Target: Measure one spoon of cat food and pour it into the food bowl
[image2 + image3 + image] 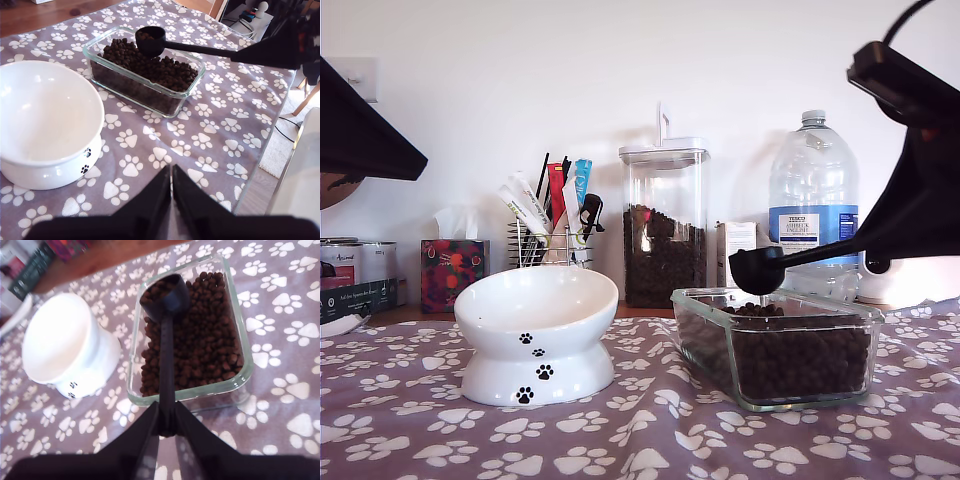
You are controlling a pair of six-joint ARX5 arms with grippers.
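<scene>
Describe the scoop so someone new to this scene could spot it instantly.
Start at the clear glass dish of dark kibble on the exterior view's right of the paw-print cloth. Just above it my second gripper holds a black spoon level by its long handle. Unlike the rack's coloured utensils, its bowl carries kibble.

The exterior view sits low at the worktop's near edge, looking level across it toward the far wall. The first wrist view looks steeply down from high over the worktop, fairly far back. The second wrist view looks down from closer, along the spoon. All three share the food bowl and the glass dish.
</scene>
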